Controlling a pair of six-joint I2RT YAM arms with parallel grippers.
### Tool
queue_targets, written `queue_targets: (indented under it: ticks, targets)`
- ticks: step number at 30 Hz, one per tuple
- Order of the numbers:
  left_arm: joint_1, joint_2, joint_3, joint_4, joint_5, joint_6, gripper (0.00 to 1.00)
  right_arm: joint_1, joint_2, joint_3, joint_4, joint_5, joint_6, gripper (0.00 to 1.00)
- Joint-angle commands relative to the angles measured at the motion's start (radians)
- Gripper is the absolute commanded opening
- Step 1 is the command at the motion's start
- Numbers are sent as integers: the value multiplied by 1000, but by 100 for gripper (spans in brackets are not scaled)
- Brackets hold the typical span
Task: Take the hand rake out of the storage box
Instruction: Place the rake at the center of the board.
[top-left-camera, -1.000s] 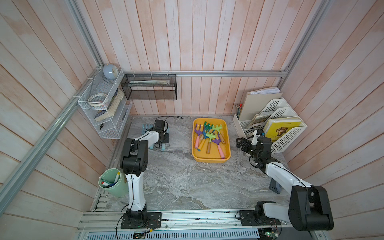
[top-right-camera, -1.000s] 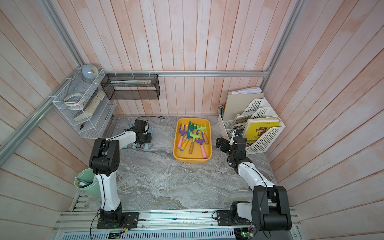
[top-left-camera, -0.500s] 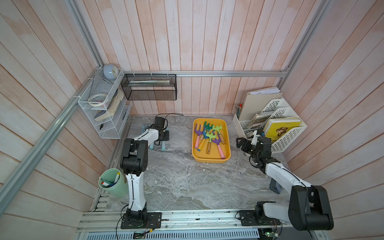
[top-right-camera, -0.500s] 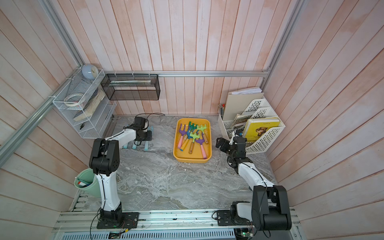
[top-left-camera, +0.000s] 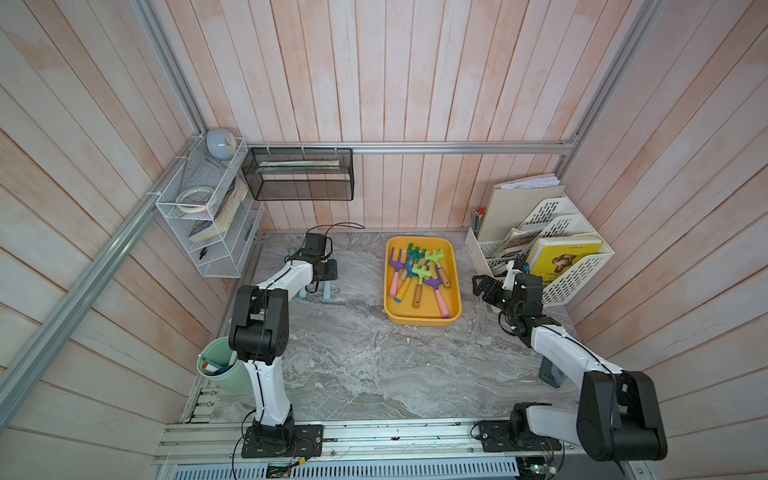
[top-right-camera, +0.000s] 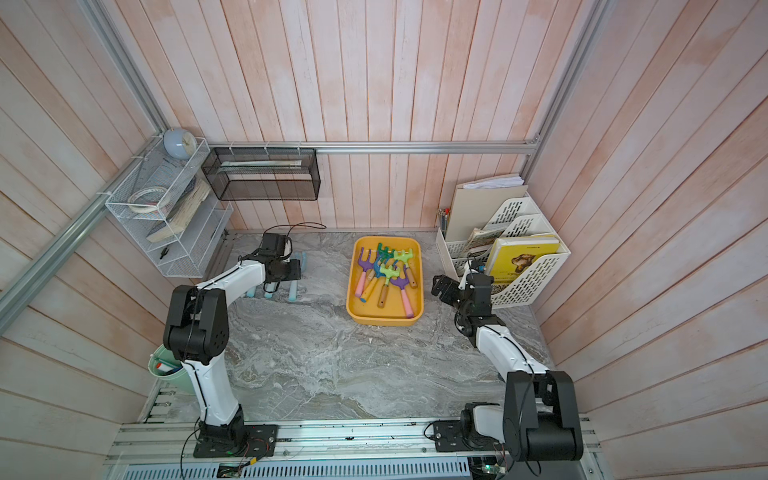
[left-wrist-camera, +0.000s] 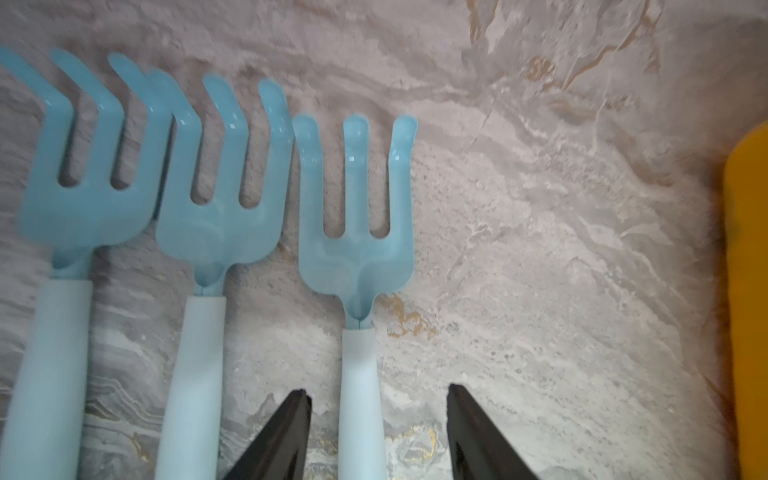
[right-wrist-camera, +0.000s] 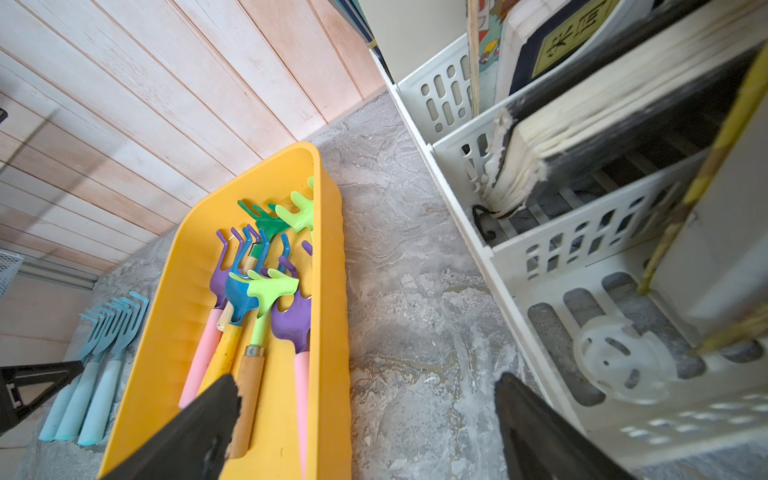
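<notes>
— Closing, by the look of it: the left fingers (left-wrist-camera: 478, 440) stand parted on either side of a pale handle, with bench showing in both gaps. A few seconds ago they were clamped shut.

— So the pale blue plastic three-pronged hand rake (left-wrist-camera: 356, 232) has been set down?

— Yes, flat on the grey marble-patterned bench (top-left-camera: 353, 365). It lies just beside two more pale blue rakes (left-wrist-camera: 216, 199) in a row (prongs all pointing the same way). The row lies on the left arm's side, apart from the shallow yellow plastic storage box (top-left-camera: 422, 321).

— And the right fingers (right-wrist-camera: 195, 432)?

— Spread wide and holding nothing. They hover between the box's side and the white perforated file rack (top-left-camera: 577, 274).

— What's left in the box?

— A heap of bright rakes (top-right-camera: 386, 274), overlapping one another: purple, green and blue heads on pink, yellow and wooden handles.

— Then this delivery is done, I'd say. The left arm has already lifted above the row, and the box isn't emptied yet.
</notes>
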Motion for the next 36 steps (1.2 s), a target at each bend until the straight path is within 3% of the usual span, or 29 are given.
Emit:
queue_targets:
  ticks: [1, 14, 19, 36]
  targets:
    - [-7, 40, -23, 19, 32, -19, 56, -5, 7, -16, 18, -8, -12, 98]
    - [-3, 134, 42, -12, -12, -19, 41, -5, 17, -14, 22, -7, -12, 98]
    - [3, 165, 91, -41, -37, -10, 28, -5, 21, -13, 21, -6, -12, 98]
    - [25, 206, 145, -61, -57, 14, 24, -6, 25, -12, 21, -5, -12, 98]
